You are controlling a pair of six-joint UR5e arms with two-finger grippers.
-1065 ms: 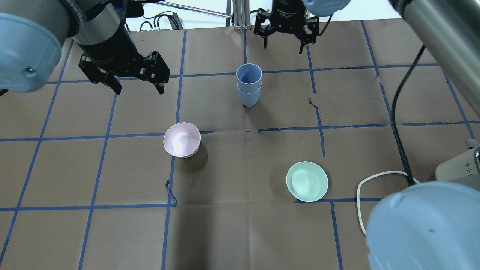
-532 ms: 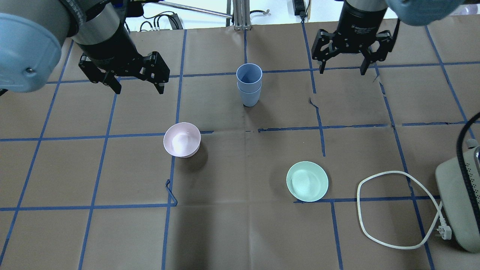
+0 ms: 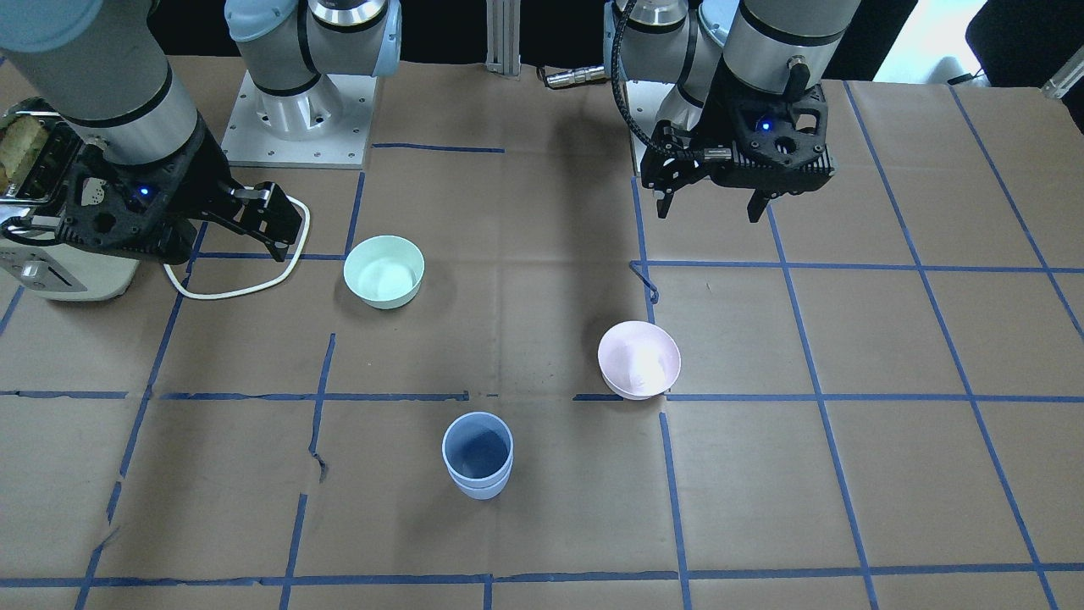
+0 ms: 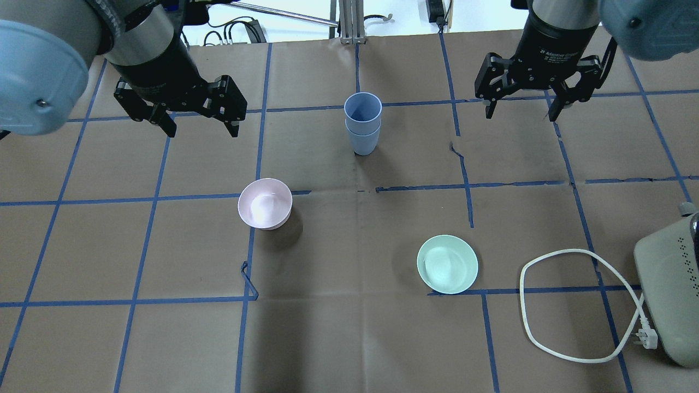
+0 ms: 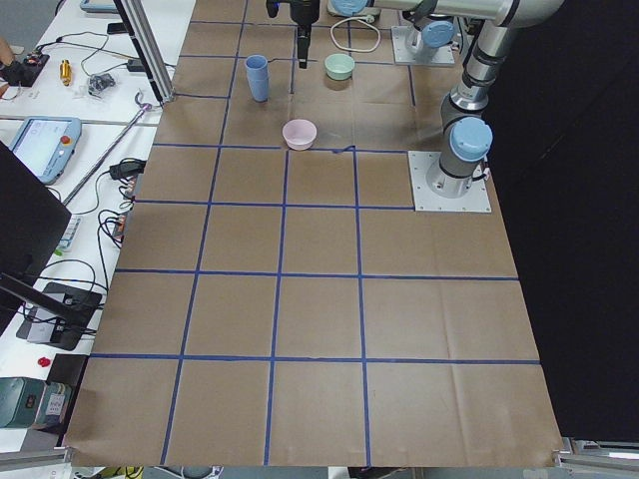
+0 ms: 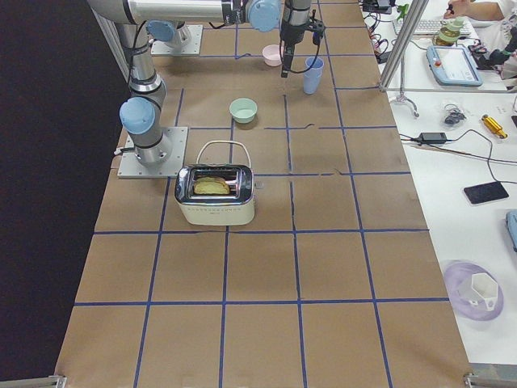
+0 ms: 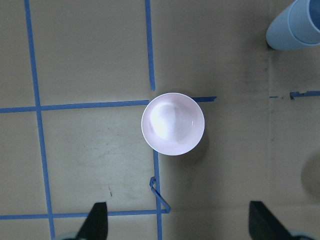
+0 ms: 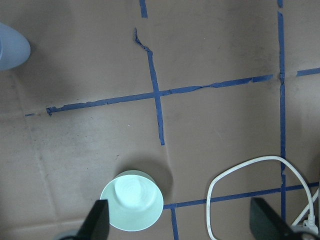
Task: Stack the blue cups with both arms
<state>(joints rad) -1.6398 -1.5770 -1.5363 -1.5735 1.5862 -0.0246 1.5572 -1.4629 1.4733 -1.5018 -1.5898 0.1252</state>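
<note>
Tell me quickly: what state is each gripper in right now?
Left gripper: open, holding nothing.
Right gripper: open, holding nothing.

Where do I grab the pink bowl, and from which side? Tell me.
Pinch the pink bowl at its rim from straight above, one jaw inside, one outside. It stands upright, mouth open, and its wall flares, so a side grasp would likely slip.

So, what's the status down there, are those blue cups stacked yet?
Left pincer open, empty. Right pincer open, empty. Blue cups nested, upright, between them. Pink bowl and mint bowl sit apart, nothing blocking.
</note>
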